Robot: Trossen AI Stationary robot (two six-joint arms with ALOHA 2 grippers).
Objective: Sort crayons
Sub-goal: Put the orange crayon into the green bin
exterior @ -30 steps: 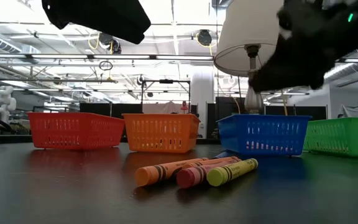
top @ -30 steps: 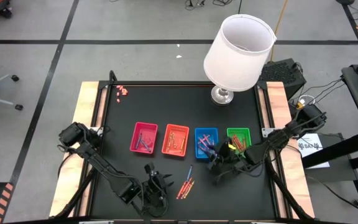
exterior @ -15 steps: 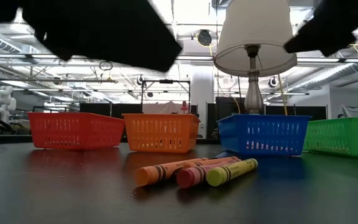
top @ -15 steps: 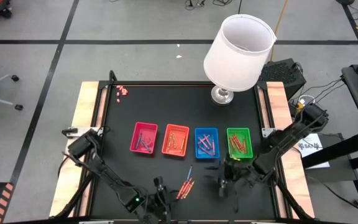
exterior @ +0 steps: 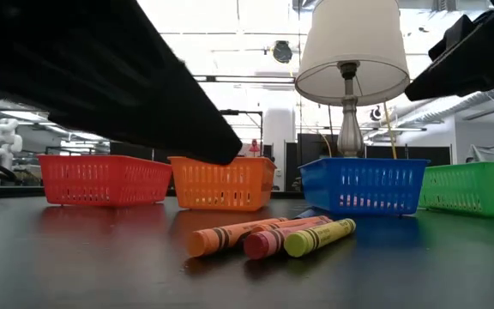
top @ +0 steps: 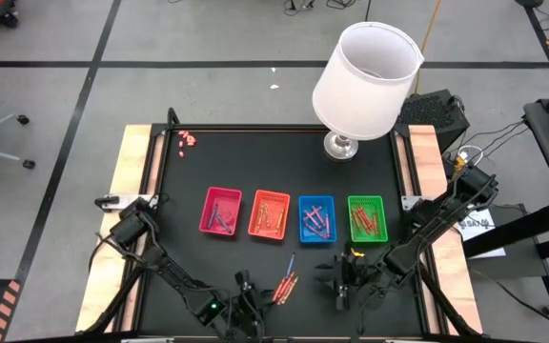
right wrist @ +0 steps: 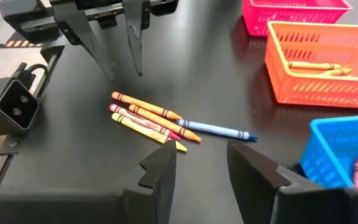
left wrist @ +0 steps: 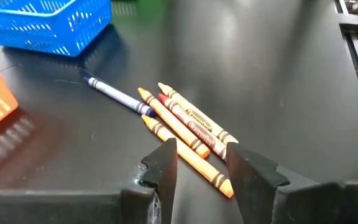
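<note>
High view: five crayons (top: 285, 283) lie loose between left hand (top: 244, 297) and right hand (top: 344, 286); both hands' fingers apart, empty.

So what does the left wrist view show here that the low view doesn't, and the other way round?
Only the left wrist view shows the blue crayon lying beside the loose cluster, and the left claw, open and empty, just short of the orange crayon.

Only the low view shows the red tray, the green tray and the lamp behind the row.

Both show the blue tray, the orange tray and the yellow crayon on the black table.
</note>
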